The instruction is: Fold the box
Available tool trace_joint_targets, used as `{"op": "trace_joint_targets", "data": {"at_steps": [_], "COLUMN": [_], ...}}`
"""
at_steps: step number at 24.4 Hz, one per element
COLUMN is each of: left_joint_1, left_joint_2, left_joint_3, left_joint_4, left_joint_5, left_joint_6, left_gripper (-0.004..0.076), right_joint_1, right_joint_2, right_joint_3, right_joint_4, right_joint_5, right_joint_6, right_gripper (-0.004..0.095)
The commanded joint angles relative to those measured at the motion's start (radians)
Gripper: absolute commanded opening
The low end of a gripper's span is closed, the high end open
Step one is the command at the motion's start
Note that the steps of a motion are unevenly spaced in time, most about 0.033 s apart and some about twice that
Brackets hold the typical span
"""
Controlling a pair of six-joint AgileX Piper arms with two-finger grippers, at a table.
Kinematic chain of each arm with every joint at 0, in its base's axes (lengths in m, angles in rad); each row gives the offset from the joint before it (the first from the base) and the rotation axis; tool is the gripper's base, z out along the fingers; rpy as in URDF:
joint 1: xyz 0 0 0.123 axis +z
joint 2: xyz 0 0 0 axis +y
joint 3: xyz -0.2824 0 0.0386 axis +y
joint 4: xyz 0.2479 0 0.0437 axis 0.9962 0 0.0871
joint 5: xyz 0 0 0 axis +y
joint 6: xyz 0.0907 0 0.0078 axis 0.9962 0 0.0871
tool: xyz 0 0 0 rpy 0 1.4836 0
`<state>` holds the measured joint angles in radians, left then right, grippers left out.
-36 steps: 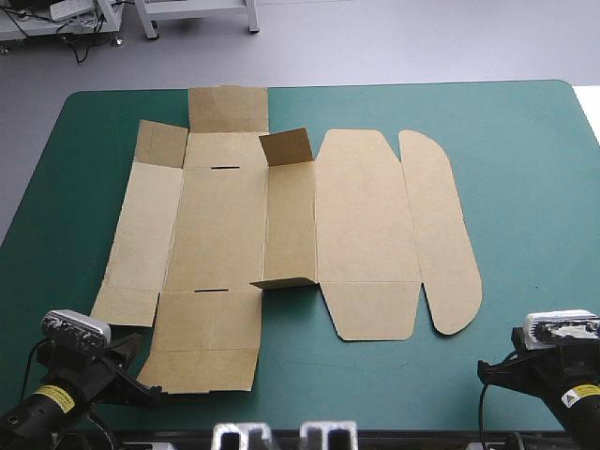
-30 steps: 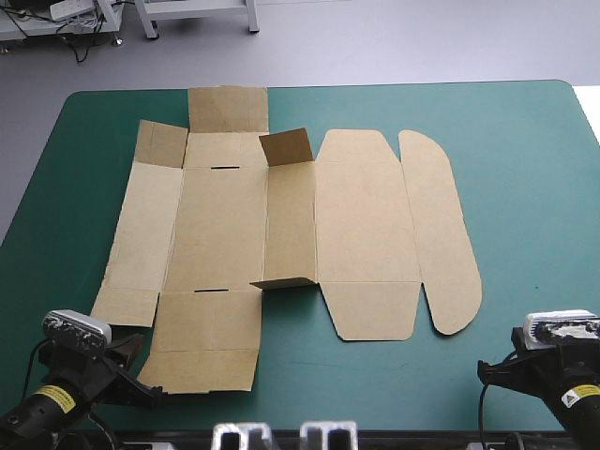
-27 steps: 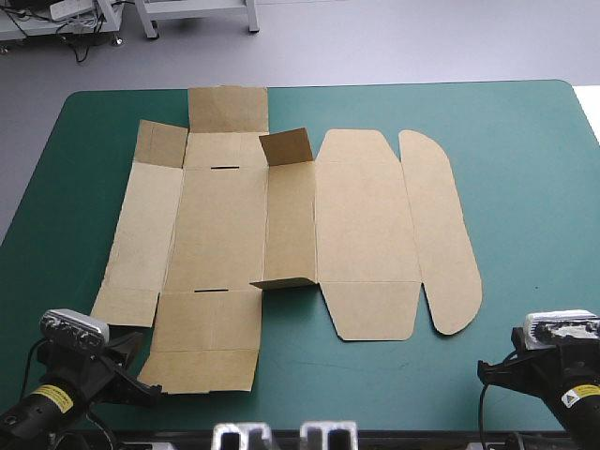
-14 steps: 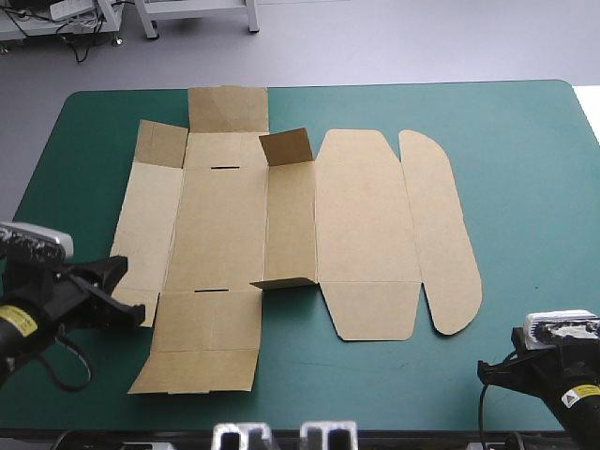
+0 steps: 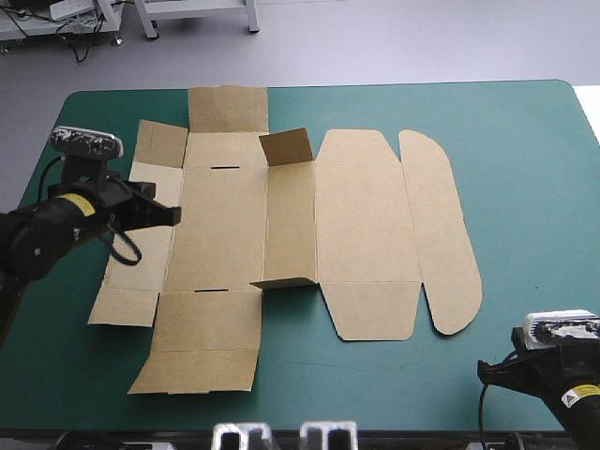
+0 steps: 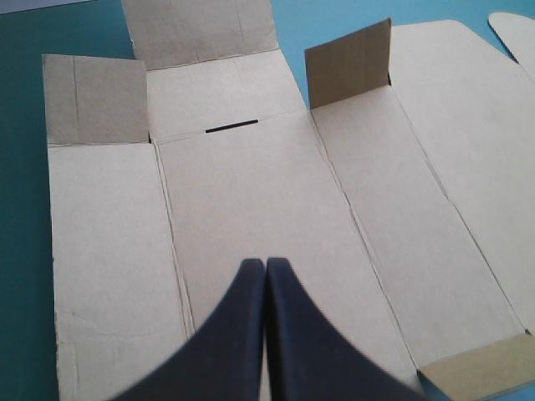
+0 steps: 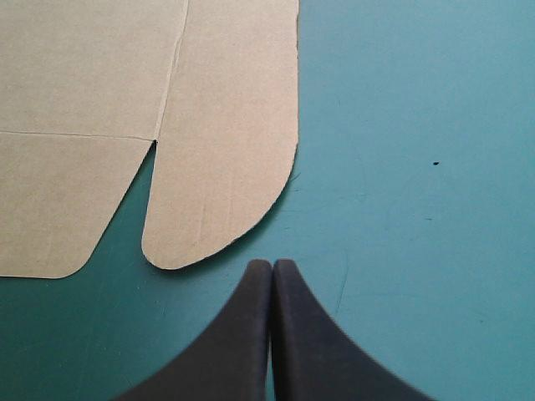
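The box [image 5: 234, 234], a cut sheet of brown board, lies spread on the teal-green table cover [image 5: 525, 169], filling the left half and the middle of the table, its long creases running from the near edge toward the far edge; most panels lie flat, but a small square flap [image 5: 286, 147] at the far end of the narrow middle panel stands up, and a low flap [image 5: 281, 282] at that panel's near end is raised a little; the rounded outer panel [image 5: 441, 234] lies flat at the sheet's right side; the left gripper [image 6: 266, 264], two broad black fingers, is closed on nothing, the fingers meeting in one pointed arch; it is over the left part of the sheet, its tip about at the crease between the left side panel and the wide base panel, and it is held well clear of the board; ahead of it a thin dark slot [image 6: 232, 127] is cut in the base panel; the right gripper [image 7: 272, 264] is likewise closed and empty, over bare cover near the table's near right corner, close to the outer panel's rounded near end but apart from it.
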<state>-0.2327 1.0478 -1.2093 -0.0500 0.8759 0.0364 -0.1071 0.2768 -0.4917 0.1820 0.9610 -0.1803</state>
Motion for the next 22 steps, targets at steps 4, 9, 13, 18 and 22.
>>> {"op": "trace_joint_targets", "data": {"at_steps": [4, 9, 13, 18, 22], "left_joint_1": [0.129, 0.428, 0.631, 0.748, 0.746], "left_joint_2": [0.163, 0.308, 0.399, 0.456, 0.491], "left_joint_3": [-0.169, -0.339, -0.438, -0.469, -0.469], "left_joint_4": [-0.071, -0.36, -0.465, -0.385, -0.36], "left_joint_5": [-0.071, 0.115, 0.339, 0.415, 0.415], "left_joint_6": [-0.071, 0.08, 0.147, 0.092, 0.048], "left_gripper": [-0.0008, -0.0008, -0.0009, -0.0008, 0.0001], "right_joint_1": [0.002, 0.002, 0.002, 0.002, 0.002], "right_joint_2": [0.01, 0.01, 0.01, 0.01, 0.01], "right_joint_3": [-0.027, -0.027, -0.027, -0.027, -0.027], "right_joint_4": [0.01, 0.01, 0.01, 0.01, 0.01], "right_joint_5": [-0.061, -0.061, -0.061, -0.061, -0.061], "right_joint_6": [-0.005, -0.005, -0.005, -0.005, -0.005], "right_gripper": [-0.0017, -0.0018, -0.0018, -0.0018, -0.0018]}}
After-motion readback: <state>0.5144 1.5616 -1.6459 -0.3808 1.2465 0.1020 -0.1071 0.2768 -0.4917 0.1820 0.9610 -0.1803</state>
